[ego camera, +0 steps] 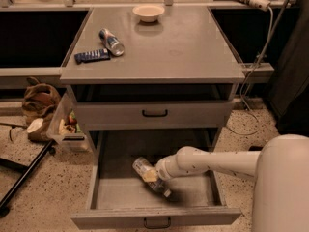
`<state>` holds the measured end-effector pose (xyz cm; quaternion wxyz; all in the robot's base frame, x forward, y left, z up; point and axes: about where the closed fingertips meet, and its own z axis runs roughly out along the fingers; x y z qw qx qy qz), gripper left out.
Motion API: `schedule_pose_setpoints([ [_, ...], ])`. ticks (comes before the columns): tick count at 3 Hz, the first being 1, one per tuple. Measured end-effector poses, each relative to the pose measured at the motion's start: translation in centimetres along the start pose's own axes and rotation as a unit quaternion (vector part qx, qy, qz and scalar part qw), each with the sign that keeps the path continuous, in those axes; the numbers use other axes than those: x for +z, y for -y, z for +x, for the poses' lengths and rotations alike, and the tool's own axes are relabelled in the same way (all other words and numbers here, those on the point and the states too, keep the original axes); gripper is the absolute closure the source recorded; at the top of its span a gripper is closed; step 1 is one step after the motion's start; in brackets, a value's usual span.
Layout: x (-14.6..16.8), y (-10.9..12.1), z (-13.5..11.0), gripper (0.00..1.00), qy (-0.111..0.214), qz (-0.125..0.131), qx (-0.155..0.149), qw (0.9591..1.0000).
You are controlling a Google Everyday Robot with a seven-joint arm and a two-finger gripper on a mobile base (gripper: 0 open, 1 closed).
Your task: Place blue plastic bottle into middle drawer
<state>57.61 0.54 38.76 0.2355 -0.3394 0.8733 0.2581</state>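
Note:
The middle drawer (104, 197) is the grey cabinet's bottom drawer, pulled out wide open, with a small dark handle on its front. The blue plastic bottle (143, 168) lies tilted inside it, on or just above the drawer floor, its far end pointing up-left. My gripper (155, 179) reaches into the drawer from the right on a white arm (207, 163) and sits over the bottle's middle.
On the cabinet top (183, 47) are a blue-silver can (111, 41), a flat dark blue bar (92, 56) and a pale bowl (148, 12). The drawer above (154, 113) is shut. Bags and a clear bin (67, 127) stand on the floor at left. A cable hangs at right.

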Motion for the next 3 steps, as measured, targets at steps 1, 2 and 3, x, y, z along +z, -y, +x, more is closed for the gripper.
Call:
schedule_pose_setpoints([
  [1,0.00,0.00,0.00,0.10,0.000,0.000,0.000,1.0000],
  [2,0.01,-0.01,0.00,0.00,0.000,0.000,0.000,1.0000],
  [3,0.01,-0.01,0.00,0.00,0.000,0.000,0.000,1.0000],
])
